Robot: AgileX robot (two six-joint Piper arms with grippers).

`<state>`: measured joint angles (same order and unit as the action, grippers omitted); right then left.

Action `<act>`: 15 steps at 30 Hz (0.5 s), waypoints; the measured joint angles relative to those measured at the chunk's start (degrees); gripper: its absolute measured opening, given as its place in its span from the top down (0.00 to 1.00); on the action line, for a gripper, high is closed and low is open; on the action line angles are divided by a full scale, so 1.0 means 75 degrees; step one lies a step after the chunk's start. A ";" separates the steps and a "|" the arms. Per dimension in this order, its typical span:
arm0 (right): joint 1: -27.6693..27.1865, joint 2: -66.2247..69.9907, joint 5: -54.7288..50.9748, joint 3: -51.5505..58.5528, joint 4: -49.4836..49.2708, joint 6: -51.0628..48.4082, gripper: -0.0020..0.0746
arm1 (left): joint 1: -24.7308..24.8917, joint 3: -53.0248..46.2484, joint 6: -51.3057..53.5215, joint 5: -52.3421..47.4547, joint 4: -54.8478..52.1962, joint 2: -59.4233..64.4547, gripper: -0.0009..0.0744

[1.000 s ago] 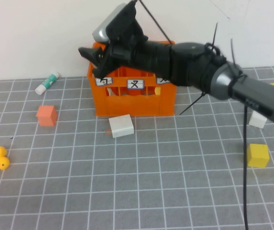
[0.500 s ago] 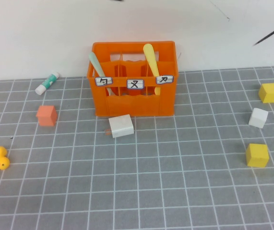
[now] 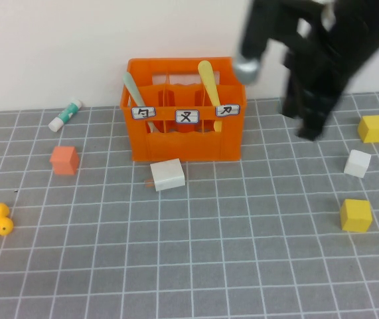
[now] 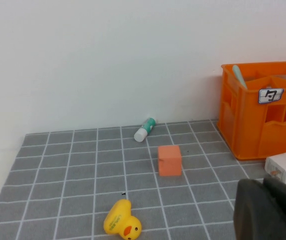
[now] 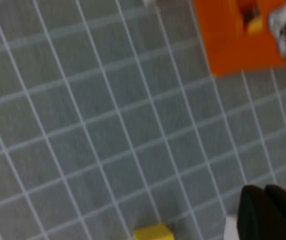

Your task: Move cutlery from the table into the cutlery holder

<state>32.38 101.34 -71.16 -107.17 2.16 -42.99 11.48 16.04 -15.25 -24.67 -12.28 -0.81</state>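
Right gripper (image 3: 308,126) at crate's (image 3: 182,143) 3 o'clock, blurred (grip state unclear). Left gripper (image 4: 268,210) high, likewise unclear. Spoon (image 3: 136,96), knife (image 3: 209,86) upright in crate.

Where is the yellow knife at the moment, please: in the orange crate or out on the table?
In. The yellow knife stands tilted in the orange crate, right-hand compartment. The right gripper hangs beside the crate; the left gripper is high above the table.

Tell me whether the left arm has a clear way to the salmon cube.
Probably yes. The left gripper sits high over the table, and only bare grid lies between it and the salmon cube; the duck is off to one side.
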 joint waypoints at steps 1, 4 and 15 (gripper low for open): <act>0.0000 -0.0155 0.0000 0.0268 0.0178 0.0192 0.97 | 0.0000 0.0000 0.0000 0.0000 0.0000 0.0000 0.99; 0.0000 -0.0992 0.0463 0.1327 0.0448 0.0597 0.97 | 0.0000 0.0000 0.0000 0.0000 0.0000 0.0000 0.99; 0.0000 -0.5363 0.2956 0.5292 0.0751 0.1235 0.97 | 0.0000 -0.0312 0.0000 0.0380 -0.0041 0.0000 0.99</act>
<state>32.38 61.12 -48.99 -67.48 7.80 -33.73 11.48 13.70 -15.25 -21.82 -12.59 -0.81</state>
